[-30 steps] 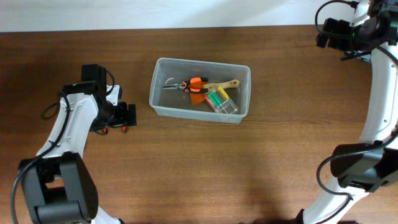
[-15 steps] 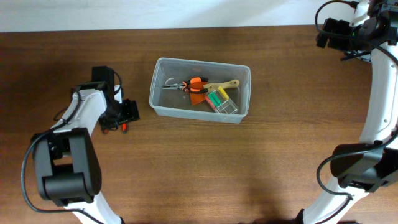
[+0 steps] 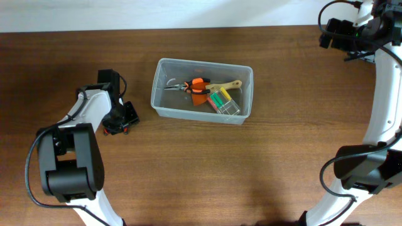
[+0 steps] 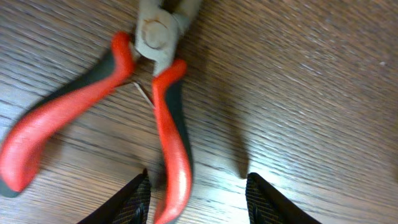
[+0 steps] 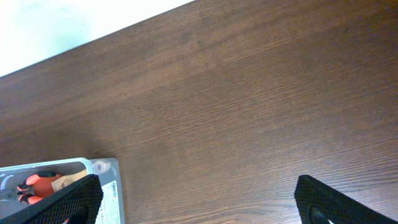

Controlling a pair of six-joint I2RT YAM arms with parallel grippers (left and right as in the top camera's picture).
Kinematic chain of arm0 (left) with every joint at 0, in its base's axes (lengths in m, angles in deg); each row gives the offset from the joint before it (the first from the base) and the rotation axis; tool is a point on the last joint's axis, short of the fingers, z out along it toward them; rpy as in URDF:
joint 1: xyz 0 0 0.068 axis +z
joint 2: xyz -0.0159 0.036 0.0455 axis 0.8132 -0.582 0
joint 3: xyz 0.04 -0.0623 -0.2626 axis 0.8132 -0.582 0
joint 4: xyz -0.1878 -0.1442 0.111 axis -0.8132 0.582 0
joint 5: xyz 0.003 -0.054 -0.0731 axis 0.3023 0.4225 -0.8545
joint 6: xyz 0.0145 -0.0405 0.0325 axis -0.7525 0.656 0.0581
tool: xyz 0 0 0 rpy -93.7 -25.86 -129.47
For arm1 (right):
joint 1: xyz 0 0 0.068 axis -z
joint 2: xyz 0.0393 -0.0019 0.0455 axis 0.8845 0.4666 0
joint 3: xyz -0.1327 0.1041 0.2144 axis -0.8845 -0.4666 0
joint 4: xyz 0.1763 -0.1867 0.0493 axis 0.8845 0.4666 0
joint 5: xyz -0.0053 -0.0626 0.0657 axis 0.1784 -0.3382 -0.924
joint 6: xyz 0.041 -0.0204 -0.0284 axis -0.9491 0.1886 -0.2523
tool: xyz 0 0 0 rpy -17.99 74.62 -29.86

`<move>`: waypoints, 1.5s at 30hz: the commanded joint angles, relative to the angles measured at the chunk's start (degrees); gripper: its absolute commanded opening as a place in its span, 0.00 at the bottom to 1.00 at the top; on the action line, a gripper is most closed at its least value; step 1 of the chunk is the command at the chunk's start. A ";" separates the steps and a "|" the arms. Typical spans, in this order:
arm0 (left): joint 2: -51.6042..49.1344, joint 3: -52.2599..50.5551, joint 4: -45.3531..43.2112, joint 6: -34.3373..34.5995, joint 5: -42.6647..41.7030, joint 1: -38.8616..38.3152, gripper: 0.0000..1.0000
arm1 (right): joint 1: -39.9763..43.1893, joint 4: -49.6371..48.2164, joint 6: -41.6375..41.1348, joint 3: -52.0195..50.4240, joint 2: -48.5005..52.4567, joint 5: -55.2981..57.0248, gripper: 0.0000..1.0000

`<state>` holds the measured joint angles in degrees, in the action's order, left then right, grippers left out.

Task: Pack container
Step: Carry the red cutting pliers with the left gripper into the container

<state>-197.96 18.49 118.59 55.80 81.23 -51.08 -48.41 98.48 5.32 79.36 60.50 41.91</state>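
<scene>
The clear plastic container (image 3: 162,105) stands mid-table and holds orange-handled pliers (image 3: 196,86), a wooden-handled tool and a small clear box with green and yellow parts. A corner of the container shows in the right wrist view (image 5: 102,171). Red-handled pliers (image 4: 169,130) lie flat on the wood left of the container; in the overhead view only a red bit shows (image 3: 125,129) under my left gripper. My left gripper (image 4: 198,200) is open low over them, one handle between its fingers. My right gripper (image 5: 199,202) is open and empty, high at the far right.
The table's far edge meets a white wall (image 3: 188,12) at the top. My left arm's base (image 3: 66,169) stands at the front left and my right arm's base (image 3: 367,169) at the front right.
My left gripper has shifted slightly right and lowered, settling over the red-handled pliers. The right arm has not moved.
</scene>
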 commanded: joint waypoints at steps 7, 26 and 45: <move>-0.87 0.52 -3.30 -12.28 4.28 0.20 0.51 | -0.24 0.02 -0.07 -0.11 -0.11 -0.28 0.98; -0.44 1.11 -3.63 -12.07 1.55 0.20 0.02 | -0.24 0.04 -0.07 -0.11 -0.11 -0.28 0.99; 12.33 31.08 10.58 -61.88 0.48 -19.34 0.02 | -0.24 0.04 -0.07 -0.11 -0.11 -0.28 0.98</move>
<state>-182.64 49.98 127.79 10.10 81.75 -65.66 -48.41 98.50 5.34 79.36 60.50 41.91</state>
